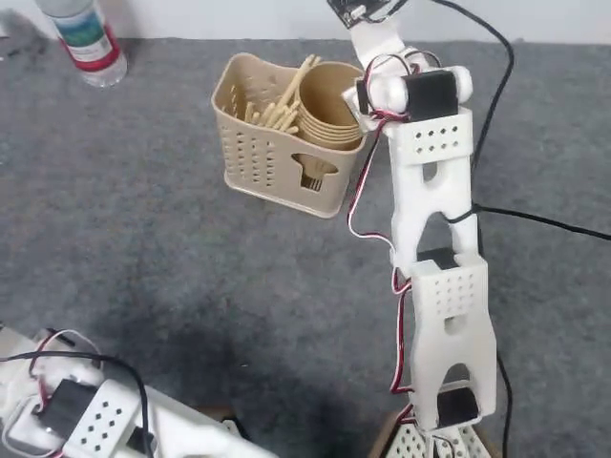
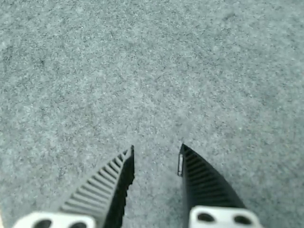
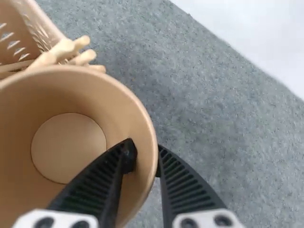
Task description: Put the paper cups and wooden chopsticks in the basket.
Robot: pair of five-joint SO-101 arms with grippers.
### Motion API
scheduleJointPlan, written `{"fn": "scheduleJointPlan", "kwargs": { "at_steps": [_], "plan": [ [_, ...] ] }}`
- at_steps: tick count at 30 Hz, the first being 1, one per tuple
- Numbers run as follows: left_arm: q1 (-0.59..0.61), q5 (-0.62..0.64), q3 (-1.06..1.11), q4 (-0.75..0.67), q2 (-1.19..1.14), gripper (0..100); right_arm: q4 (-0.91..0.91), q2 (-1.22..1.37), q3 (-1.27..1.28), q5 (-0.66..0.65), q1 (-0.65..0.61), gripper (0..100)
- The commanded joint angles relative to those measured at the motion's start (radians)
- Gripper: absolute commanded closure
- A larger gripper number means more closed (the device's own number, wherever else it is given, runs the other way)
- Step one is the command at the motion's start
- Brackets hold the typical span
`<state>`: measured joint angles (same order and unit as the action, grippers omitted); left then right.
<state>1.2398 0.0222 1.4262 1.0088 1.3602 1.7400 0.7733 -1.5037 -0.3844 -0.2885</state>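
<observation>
Paper cups point(image 1: 329, 114) sit stacked inside the basket point(image 1: 258, 157) at the far side of the tabletop point(image 1: 143, 277), in the compartment nearest my right arm. The wooden chopsticks point(image 1: 282, 103) lean in the compartment beside them, their ends poking above the rim.

My right gripper point(image 3: 144, 152) is at the top paper cup point(image 3: 66, 142). One finger is inside against the wall, the other outside, and the two are closed to a narrow gap with the rim pinched between them. From the wrist I look straight down into the cup to its round bottom, with the chopstick tips point(image 3: 64, 50) just beyond it.

My left gripper point(image 2: 156, 148) hangs over bare grey tabletop near my own base, well apart from the basket. Its fingers are spread partway and hold nothing.

As I judge it, this is the last part of placing the cups: the stack looks seated and I see no loose cup or chopstick on the tabletop. The next move calls for spreading the right fingers enough to free the rim. Then I should lift straight up, so the inner finger does not drag the top cup out or tip the basket. A bottle point(image 1: 86, 43) stands at the far corner, out of my way.
</observation>
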Motion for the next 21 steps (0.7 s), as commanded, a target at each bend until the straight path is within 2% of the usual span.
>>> {"fn": "scheduleJointPlan", "kwargs": {
  "at_steps": [1, 8, 15, 21],
  "plan": [
    [-0.008, 0.011, -0.007, -0.002, 0.012, 85, 0.01, -0.025, -0.048, 0.002, -0.015, 99.0],
    [-0.008, 0.011, -0.007, -0.002, 0.012, 85, 0.012, -0.03, -0.048, 0.006, -0.11, 97.2],
    [-0.008, 0.011, -0.007, -0.002, 0.012, 85, 0.051, -0.085, -0.046, 0.008, -0.099, 70.5],
    [-0.008, 0.011, -0.007, -0.002, 0.012, 85, 0.053, -0.185, -0.04, 0.009, -0.111, 71.1]
  ]
}}
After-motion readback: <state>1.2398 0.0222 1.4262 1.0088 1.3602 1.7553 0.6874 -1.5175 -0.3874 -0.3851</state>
